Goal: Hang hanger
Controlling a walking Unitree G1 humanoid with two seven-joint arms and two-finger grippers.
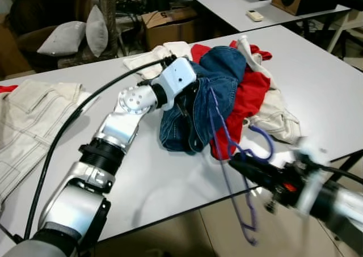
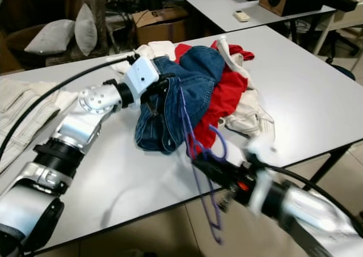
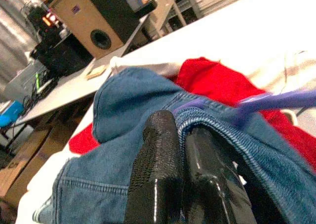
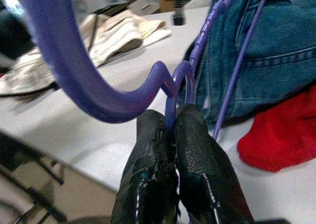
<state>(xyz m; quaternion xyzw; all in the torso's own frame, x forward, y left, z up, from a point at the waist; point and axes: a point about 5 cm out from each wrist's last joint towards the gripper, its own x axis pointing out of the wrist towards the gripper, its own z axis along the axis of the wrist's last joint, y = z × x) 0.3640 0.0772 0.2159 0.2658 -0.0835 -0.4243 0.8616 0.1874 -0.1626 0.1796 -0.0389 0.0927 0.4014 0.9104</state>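
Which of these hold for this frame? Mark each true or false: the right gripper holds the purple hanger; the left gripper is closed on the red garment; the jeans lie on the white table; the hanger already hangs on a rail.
1. The right gripper holds the purple hanger. True: its fingers pinch it just below the hook.
2. The left gripper is closed on the red garment. False: it grips the blue jeans.
3. The jeans lie on the white table. True.
4. The hanger already hangs on a rail. False: one end is in the jeans, the other hangs past the table edge.
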